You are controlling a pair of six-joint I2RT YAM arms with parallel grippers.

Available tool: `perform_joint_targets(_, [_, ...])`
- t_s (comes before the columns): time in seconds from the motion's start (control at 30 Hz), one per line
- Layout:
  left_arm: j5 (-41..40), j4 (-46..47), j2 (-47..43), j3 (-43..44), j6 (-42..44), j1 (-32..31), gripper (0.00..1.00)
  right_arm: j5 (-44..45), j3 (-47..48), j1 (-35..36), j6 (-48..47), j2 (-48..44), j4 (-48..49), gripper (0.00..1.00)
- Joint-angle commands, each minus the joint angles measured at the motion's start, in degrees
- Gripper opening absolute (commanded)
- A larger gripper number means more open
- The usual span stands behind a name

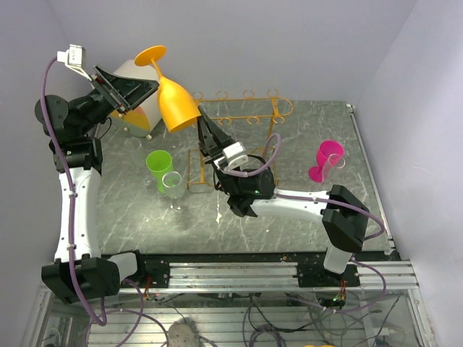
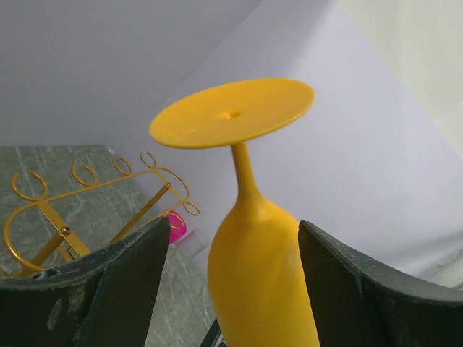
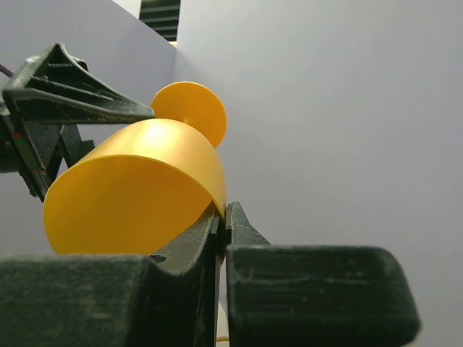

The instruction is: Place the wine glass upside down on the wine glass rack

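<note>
Black right pincer (image 3: 223,213): fingers together, clamped on the rim of the orange glass (image 1: 177,101). The glass hangs in the air over the left rear of the counter (image 1: 181,225), not on the rack.

Left pincer (image 1: 137,94): fingers apart, one on each side of the bowl. The wrist view shows a gap on the left side, so it has no grip.

Glass axis: tilted, foot up toward the left rear wall, mouth down toward the right. Close to inverted.

Rack (image 2: 87,191): stands on the counter, lower than the glass and to its right, just beyond the right pincer. Its looped top rail runs left to right.

Right arm is nearer the rack and the only one holding.

Judgement: the next move depends on the left pincer closing on the bowl, then the right letting go of the rim.

Writing: none readable on glass, rack or arms.
</note>
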Motion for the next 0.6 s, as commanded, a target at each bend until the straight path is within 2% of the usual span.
perform_joint_targets(0.0, [1.5, -4.5, -0.2, 1.1, -17.6, 0.4, 0.80, -1.8, 2.9, 1.5, 0.0, 1.5, 2.8, 0.00])
perform_joint_targets(0.13, [1.6, -4.6, -0.2, 1.7, -17.4, 0.4, 0.67, -1.3, 3.9, 2.0, -0.7, 2.9, 3.0, 0.00])
perform_joint_targets(0.33, [1.5, -5.3, -0.2, 1.5, -17.0, 0.4, 0.63, -1.3, 4.6, 2.1, 0.0, 4.0, 2.7, 0.00])
perform_joint_targets(0.47, [1.5, -4.9, -0.1, 1.6, -17.0, 0.4, 0.44, -0.2, 4.7, 2.2, -0.6, 4.9, 4.1, 0.00])
perform_joint_targets(0.57, [1.6, -5.4, -0.1, 1.8, -16.4, 0.4, 0.40, 1.5, 5.2, 2.4, -2.2, 5.9, 6.0, 0.00])
